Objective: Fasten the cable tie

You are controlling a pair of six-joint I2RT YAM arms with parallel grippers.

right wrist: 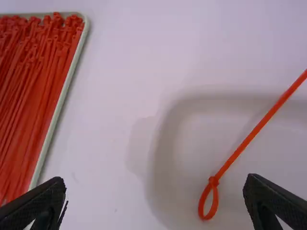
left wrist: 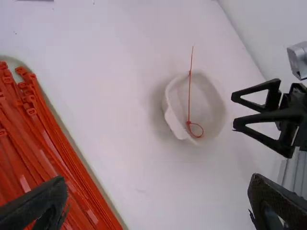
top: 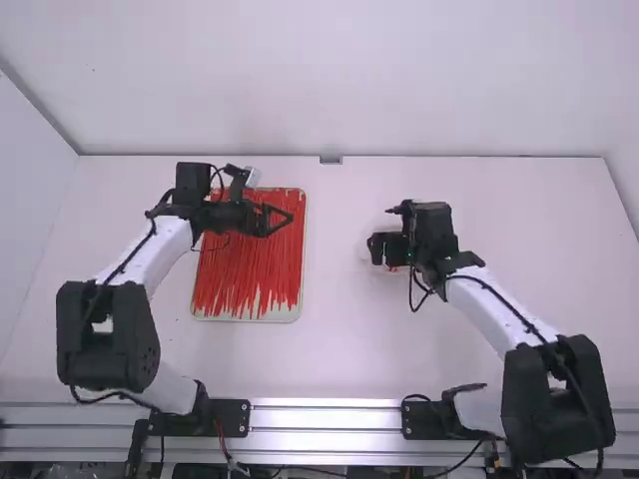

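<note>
- Left gripper (top: 272, 219): fingers apart, empty; above tray (right wrist: 61, 108) of loose red ties (top: 248, 271).
- Right gripper (top: 382, 249): fingers apart, empty; over white dish (left wrist: 211, 101) holding one looped cable tie (right wrist: 240, 148).

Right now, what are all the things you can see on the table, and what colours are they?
Table: one, white, under everything.
Tray: one, pale rim, on the left half of the table.
Loose cable ties: a heap, too many to count, red-orange, lying in the tray.
Bowl: one, white, on the table to the right of the tray.
Looped cable tie: one, red-orange, in the bowl, its tail sticking out over the rim.
Left gripper: one, black, open, above the far end of the tray.
Right gripper: one, black, open, above the bowl.
</note>
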